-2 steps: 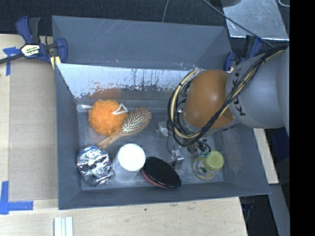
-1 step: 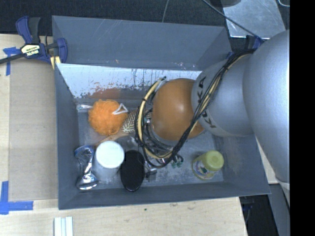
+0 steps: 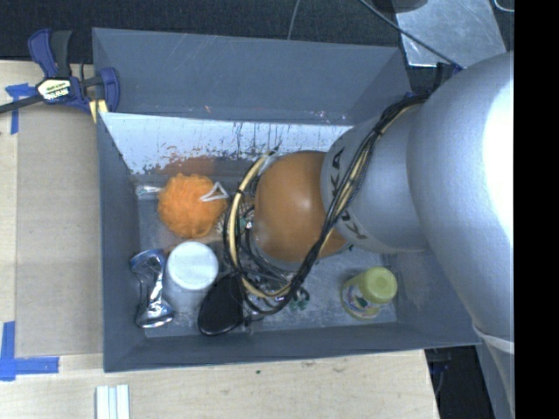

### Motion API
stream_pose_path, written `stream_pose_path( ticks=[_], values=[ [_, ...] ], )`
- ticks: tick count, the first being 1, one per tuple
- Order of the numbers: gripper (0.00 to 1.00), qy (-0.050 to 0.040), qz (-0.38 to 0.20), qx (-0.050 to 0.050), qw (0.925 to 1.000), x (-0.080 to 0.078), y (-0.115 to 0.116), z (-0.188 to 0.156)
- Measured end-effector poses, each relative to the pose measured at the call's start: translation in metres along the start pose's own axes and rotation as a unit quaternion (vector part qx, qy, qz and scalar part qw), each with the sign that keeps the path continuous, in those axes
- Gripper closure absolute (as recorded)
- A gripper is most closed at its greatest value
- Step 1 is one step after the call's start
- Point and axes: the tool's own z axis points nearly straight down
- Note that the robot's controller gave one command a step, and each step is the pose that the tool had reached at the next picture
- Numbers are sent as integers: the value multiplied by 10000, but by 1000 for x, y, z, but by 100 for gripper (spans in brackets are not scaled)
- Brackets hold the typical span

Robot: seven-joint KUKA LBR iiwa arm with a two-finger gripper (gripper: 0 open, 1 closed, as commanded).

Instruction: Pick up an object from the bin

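Gripper [image 3: 260, 293] is seen low by the bin's [image 3: 118, 260] front wall; its opening cannot be told. Black lump [image 3: 220, 308], apparently loose, is found just left, beside the white cup [image 3: 192, 266].

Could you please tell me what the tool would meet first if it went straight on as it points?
Probably the black oval object lying right by the tool, beside the white plastic cylinder, or the floor of the grey metal bin; depth is unclear.

The bin [image 3: 118, 260] was grey. Inside were an orange ball [image 3: 186, 205], a white cap [image 3: 192, 266], a black lump [image 3: 218, 308], a silvery wrapper [image 3: 150, 293] and a yellow-green jar [image 3: 370, 291].
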Motion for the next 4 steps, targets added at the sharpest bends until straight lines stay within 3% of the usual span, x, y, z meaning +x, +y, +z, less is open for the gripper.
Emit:
stream_pose_path(
  ticks=[1,3,4],
  values=[
    [100,-2,4,5,10000,0,-2,0],
    [100,-1,0,6,10000,0,-2,0],
    [100,-120,-2064,27,9784,-9,23,-4]
  ],
)
